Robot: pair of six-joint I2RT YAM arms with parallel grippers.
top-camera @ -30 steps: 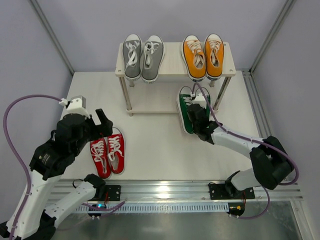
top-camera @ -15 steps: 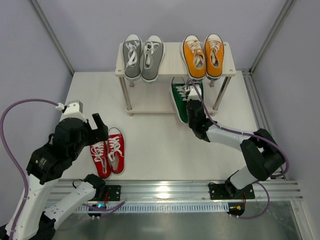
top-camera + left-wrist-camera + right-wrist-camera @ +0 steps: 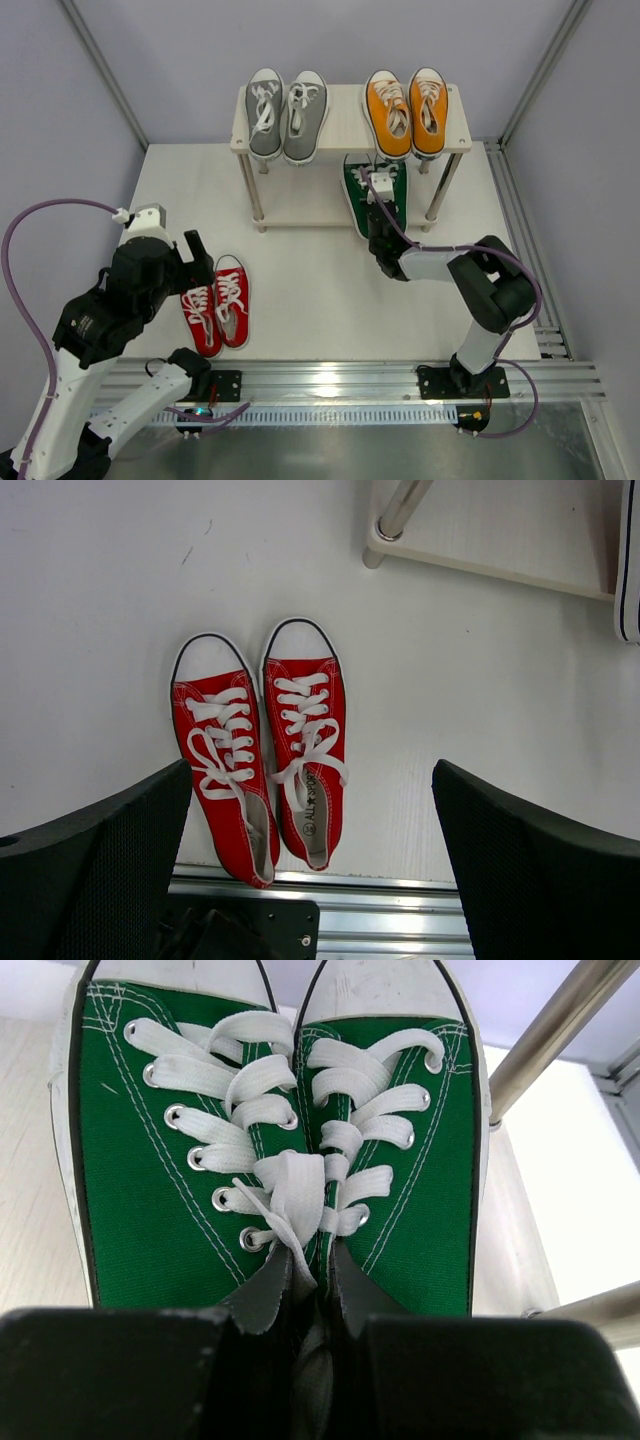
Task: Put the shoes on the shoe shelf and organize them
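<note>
The green shoes (image 3: 280,1140) lie side by side, toes pointing away, on the lower board of the shoe shelf (image 3: 300,212), under the orange pair (image 3: 407,110). My right gripper (image 3: 315,1360) is shut on their two inner sides, pinched together behind the laces; from above the right gripper (image 3: 378,212) covers the middle of the green shoes (image 3: 356,185). A grey pair (image 3: 287,115) sits on the top board at the left. The red shoes (image 3: 262,740) lie on the table near the front rail. My left gripper (image 3: 315,870) hangs open above them, holding nothing.
A metal shelf leg (image 3: 555,1030) rises just right of the green pair, and another leg (image 3: 400,515) stands beyond the red pair. The aluminium base rail (image 3: 330,378) runs along the near edge. Frame posts and grey walls close in the sides.
My right arm has pushed the green pair away from me, under the top board and onto the lower tier. My left arm has drawn back a little toward the left, still open.
</note>
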